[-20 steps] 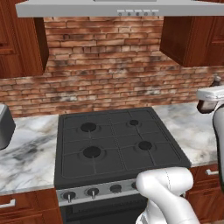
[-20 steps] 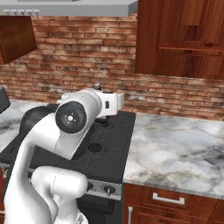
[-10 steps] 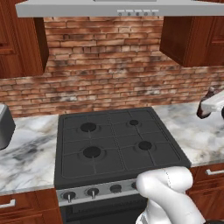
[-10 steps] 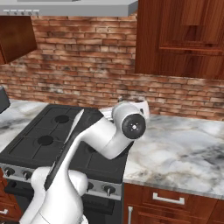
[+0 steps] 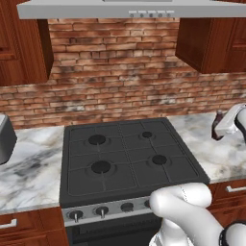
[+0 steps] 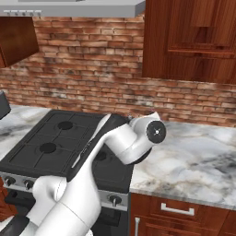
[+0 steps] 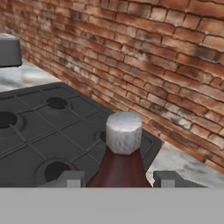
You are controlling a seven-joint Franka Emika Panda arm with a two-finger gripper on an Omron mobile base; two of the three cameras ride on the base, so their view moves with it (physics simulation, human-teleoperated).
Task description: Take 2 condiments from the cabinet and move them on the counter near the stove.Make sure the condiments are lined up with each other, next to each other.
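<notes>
At the hand view's bottom centre, the gripper (image 7: 119,179) pinches a slim red bottle with a white cap (image 7: 124,151), carried beside the black four-burner stove (image 5: 125,156). Setting it on the veined marble counter (image 6: 198,156) appears still to come.

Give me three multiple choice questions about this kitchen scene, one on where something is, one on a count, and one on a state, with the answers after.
1. Which side of the stove is the gripper over, seen from the left base view?
A. the counter to its right
B. the counter to its left
C. the front knobs

2. How many burners are on the stove?
A. two
B. four
C. six

3. What state is the gripper in?
A. open and empty
B. shut on nothing
C. shut on the red bottle

Answers: 1 A, the hand hangs at the right edge past the cooktop. 2 B, four round burners show on the black top. 3 C, the hand view shows both fingertips flanking the bottle under its pale cap.
</notes>
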